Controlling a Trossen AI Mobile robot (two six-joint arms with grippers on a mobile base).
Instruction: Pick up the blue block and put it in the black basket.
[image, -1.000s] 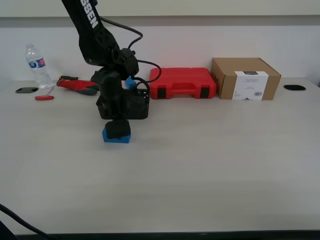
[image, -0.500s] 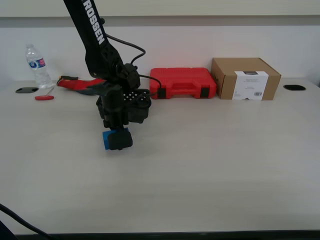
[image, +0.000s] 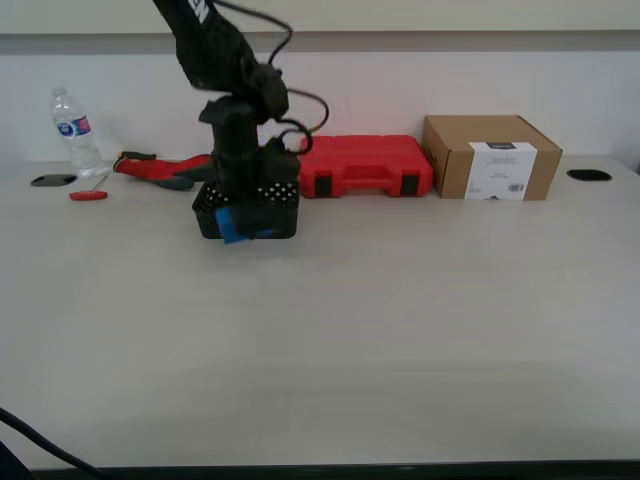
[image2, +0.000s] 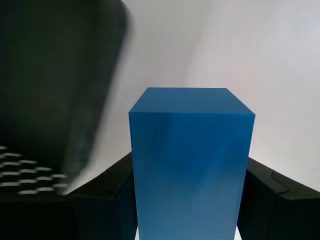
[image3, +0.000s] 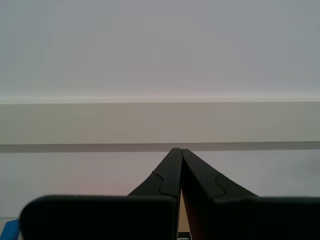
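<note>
My first gripper (image: 240, 224) is shut on the blue block (image: 234, 228) and holds it off the table at the front wall of the black basket (image: 278, 214). In the first wrist view the blue block (image2: 190, 165) stands between the two dark fingers (image2: 274, 200), and the basket's rim (image2: 50, 100) is a blurred dark shape close beside it. My second gripper (image3: 180, 152) is shut and empty, pointing at a bare wall; it does not show in the exterior view.
To the right of the basket lie a red tool case (image: 365, 165) and a cardboard box (image: 490, 157). At the exterior view's left are a water bottle (image: 72, 130), a red-handled tool (image: 155, 168) and a small red screwdriver (image: 88, 195). The near tabletop (image: 400, 340) is bare.
My first gripper has lifted the blue block off the table and carried it back and up to the basket's front wall.
</note>
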